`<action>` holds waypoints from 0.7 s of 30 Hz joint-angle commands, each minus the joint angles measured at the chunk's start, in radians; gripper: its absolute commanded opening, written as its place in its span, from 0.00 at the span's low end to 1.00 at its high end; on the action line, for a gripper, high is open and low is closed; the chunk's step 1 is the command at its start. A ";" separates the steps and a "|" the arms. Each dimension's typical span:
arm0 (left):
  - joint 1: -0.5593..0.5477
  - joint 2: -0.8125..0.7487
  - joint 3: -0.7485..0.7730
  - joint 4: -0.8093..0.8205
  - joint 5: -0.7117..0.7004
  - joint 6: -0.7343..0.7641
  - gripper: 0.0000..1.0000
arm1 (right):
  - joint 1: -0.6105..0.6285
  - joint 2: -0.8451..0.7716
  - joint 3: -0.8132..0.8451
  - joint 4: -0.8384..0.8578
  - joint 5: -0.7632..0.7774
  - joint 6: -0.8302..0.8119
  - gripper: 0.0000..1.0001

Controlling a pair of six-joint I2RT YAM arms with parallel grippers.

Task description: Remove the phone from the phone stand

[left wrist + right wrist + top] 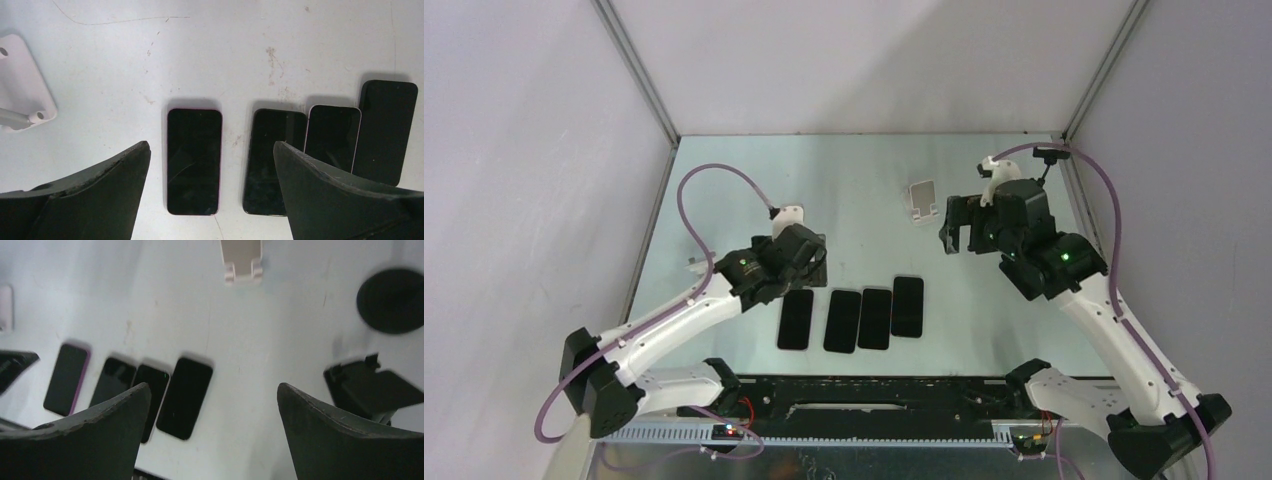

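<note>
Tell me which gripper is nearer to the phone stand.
Right. The right gripper hangs open just right of the phone stand, slightly nearer the arm bases. The left gripper is well off to the stand's left, by the leftmost phone.

A pale grey-green table (854, 170) sits boxed in by plain lilac-white walls (864, 60), slim metal posts (637, 70) at its back corners. Soft, even light shows faint brownish stains (272, 52) and a thin line (120, 20), perhaps a scratch, on its top

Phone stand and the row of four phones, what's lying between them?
Nothing. The top external view shows only bare table between the phone stand and the phones.
</note>
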 commanded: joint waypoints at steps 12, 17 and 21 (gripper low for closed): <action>0.020 -0.247 -0.039 0.021 -0.051 0.103 1.00 | 0.006 0.078 0.011 -0.202 -0.063 0.095 0.99; 0.020 -0.480 -0.104 0.112 -0.100 0.143 1.00 | -0.002 0.044 -0.033 -0.199 -0.017 0.089 0.99; 0.020 -0.601 -0.129 0.121 -0.167 0.161 1.00 | -0.003 -0.019 -0.097 -0.162 -0.005 0.052 0.99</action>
